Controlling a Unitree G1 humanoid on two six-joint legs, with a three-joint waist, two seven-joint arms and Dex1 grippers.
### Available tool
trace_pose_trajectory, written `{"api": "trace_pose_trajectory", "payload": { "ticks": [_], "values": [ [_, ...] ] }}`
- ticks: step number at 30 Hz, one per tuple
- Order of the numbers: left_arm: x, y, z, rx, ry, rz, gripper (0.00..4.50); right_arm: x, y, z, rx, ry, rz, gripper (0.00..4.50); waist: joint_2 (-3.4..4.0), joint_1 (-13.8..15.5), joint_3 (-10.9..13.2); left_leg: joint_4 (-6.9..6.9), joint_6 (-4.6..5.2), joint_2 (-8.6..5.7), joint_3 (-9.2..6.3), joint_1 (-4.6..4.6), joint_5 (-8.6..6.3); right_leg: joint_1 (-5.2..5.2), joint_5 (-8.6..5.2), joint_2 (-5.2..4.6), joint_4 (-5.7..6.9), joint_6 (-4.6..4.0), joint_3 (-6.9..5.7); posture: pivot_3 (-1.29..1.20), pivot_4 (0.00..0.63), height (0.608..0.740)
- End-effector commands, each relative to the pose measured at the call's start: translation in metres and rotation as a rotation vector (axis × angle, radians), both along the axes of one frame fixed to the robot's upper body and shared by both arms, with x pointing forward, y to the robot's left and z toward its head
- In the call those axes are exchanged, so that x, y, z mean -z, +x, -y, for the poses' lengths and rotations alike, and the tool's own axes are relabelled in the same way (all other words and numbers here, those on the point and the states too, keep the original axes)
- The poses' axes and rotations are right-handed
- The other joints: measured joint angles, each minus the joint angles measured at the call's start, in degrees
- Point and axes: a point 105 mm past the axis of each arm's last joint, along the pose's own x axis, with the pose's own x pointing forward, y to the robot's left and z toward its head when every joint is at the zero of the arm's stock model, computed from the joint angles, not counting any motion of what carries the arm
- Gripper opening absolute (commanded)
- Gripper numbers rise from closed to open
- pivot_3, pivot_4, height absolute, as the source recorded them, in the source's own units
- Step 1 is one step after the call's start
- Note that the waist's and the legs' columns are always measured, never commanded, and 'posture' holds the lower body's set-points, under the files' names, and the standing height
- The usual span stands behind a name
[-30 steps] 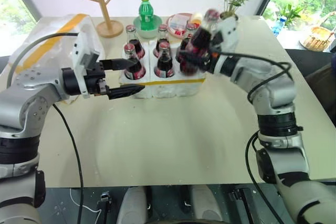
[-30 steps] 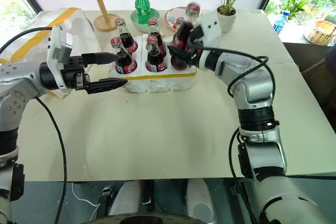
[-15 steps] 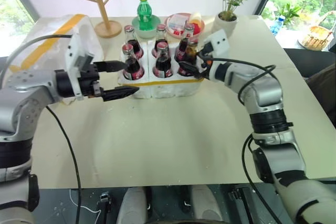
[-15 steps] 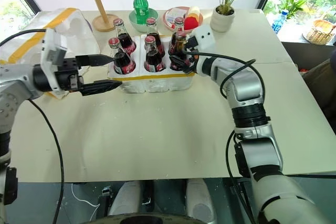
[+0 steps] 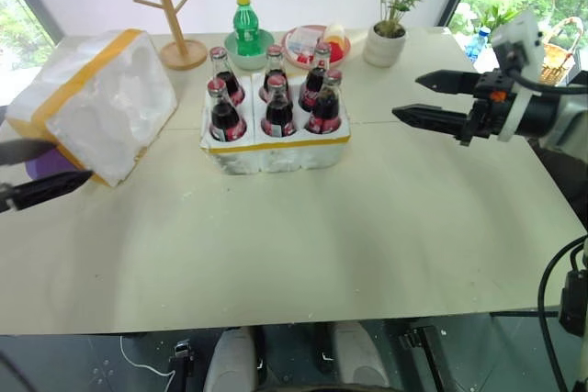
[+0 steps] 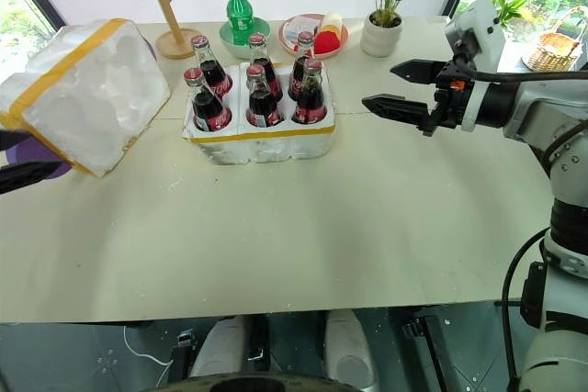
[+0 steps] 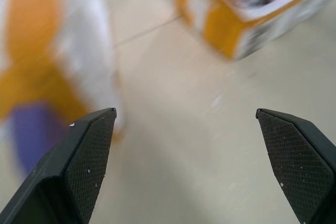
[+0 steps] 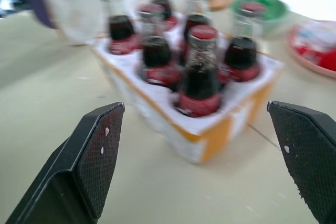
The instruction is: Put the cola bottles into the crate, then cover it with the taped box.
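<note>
Several cola bottles (image 5: 278, 112) with red caps stand upright in the wells of the white crate (image 5: 276, 151) at the table's middle, also seen in the right wrist view (image 8: 198, 85). The taped box (image 5: 101, 103), white with yellow bands, lies tilted at the left, its hollow side facing the crate. My left gripper (image 5: 37, 170) is open and empty at the far left, just in front of the box's near corner. My right gripper (image 5: 409, 96) is open and empty, well to the right of the crate and pointing toward it.
Behind the crate stand a green soda bottle (image 5: 243, 23) in a bowl, a wooden mug tree (image 5: 179, 16), a plate of food (image 5: 312, 43) and a potted plant (image 5: 390, 16). A bare stretch of table (image 5: 303, 245) lies in front of the crate.
My right gripper set a cola bottle into the crate, opened and drew back to the right. My left gripper swung away from the crate to the left, beside the taped box.
</note>
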Motion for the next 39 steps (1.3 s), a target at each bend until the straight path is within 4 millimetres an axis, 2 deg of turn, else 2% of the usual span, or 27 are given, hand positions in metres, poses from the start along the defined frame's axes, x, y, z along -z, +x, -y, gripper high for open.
{"api": "trace_pose_trajectory", "payload": {
  "ticks": [1,4,6,12,19,22,28,29,32,34,36,39],
  "values": [
    [0.000,0.008,-0.029,-0.110,0.108,-0.052,4.50,-0.017,-0.015,-0.018,-0.125,0.007,0.082,4.45,0.01,0.27,0.00,0.00,0.00,0.00,0.01,-0.02,0.00,-0.02,0.00,-0.01,-0.01,-0.01,0.00,0.00,0.150,0.740],
    [0.000,0.021,-0.036,-0.121,0.148,-0.094,4.50,-0.011,-0.017,-0.029,-0.183,-0.003,0.072,4.45,-0.12,0.72,-0.05,0.00,-0.01,0.02,0.02,-0.21,-0.01,-0.13,-0.01,-0.20,-0.08,-0.02,-0.01,0.00,0.150,0.740],
    [0.007,0.032,-0.042,-0.129,0.219,-0.114,4.50,-0.008,-0.026,-0.036,-0.252,-0.015,0.083,4.45,-0.15,0.66,-0.07,0.02,0.00,-0.03,0.06,-0.42,-0.01,-0.27,0.01,-0.29,-0.12,-0.02,-0.01,0.00,0.150,0.740],
    [0.022,0.060,-0.033,-0.072,0.227,-0.167,4.50,-0.010,-0.049,-0.048,-0.380,-0.020,0.128,4.45,-0.18,0.45,-0.06,0.04,0.14,-0.14,0.35,-0.53,-0.09,-0.40,0.15,-0.16,-0.07,0.24,-0.02,0.00,0.150,0.740],
    [0.035,0.084,-0.029,-0.071,0.186,-0.225,4.50,-0.013,-0.042,-0.044,-0.283,-0.011,0.161,4.45,-0.21,0.29,-0.07,0.08,0.07,-0.06,0.33,-0.48,-0.04,-0.44,0.15,-0.01,0.13,0.23,-0.02,0.00,0.150,0.740],
    [0.037,0.091,-0.028,-0.078,0.174,-0.244,3.59,-0.011,-0.041,-0.044,-0.265,-0.009,0.166,4.50,-0.26,0.46,-0.08,0.11,0.07,-0.08,0.31,-0.49,-0.03,-0.42,0.15,-0.01,0.12,0.23,-0.03,0.00,0.150,0.740],
    [0.031,0.098,-0.026,-0.073,0.191,-0.261,0.54,-0.012,-0.037,-0.040,-0.209,0.003,0.173,4.50,-0.29,0.43,-0.10,0.13,0.07,-0.11,0.30,-0.52,-0.03,-0.42,0.15,-0.06,0.12,0.24,-0.03,0.00,0.150,0.740],
    [0.028,0.099,-0.027,-0.081,0.203,-0.248,0.29,-0.011,-0.036,-0.039,-0.200,0.001,0.167,4.50,-0.29,0.43,-0.10,0.13,0.08,-0.10,0.29,-0.52,-0.03,-0.42,0.15,-0.06,0.13,0.24,-0.03,0.00,0.150,0.740],
    [0.015,0.105,-0.030,-0.098,0.261,-0.182,0.29,-0.008,-0.032,-0.032,-0.171,0.010,0.116,4.50,-0.34,0.44,-0.09,0.13,0.08,-0.10,0.26,-0.52,-0.03,-0.42,0.15,-0.05,0.13,0.24,-0.04,0.00,0.150,0.740],
    [-0.003,0.113,-0.026,-0.086,0.327,-0.079,0.29,-0.006,-0.030,-0.024,-0.140,-0.012,0.122,4.50,-0.38,0.46,-0.09,0.13,0.08,-0.09,0.26,-0.53,-0.03,-0.42,0.15,-0.08,0.12,0.24,-0.03,0.00,0.150,0.740],
    [-0.025,0.122,-0.017,-0.055,0.409,0.063,0.29,-0.006,-0.025,-0.016,-0.083,-0.040,0.135,4.50,-0.45,0.51,-0.06,0.14,0.08,-0.09,0.27,-0.54,-0.03,-0.42,0.15,-0.09,0.12,0.24,-0.04,0.00,0.150,0.740],
    [-0.066,0.132,0.008,0.003,0.567,0.338,0.29,-0.007,-0.020,-0.007,-0.040,-0.036,0.120,4.50,-0.55,0.60,-0.07,0.17,0.08,-0.08,0.23,-0.56,-0.03,-0.41,0.16,-0.12,0.12,0.25,-0.04,0.00,0.150,0.740]
  ]
}}
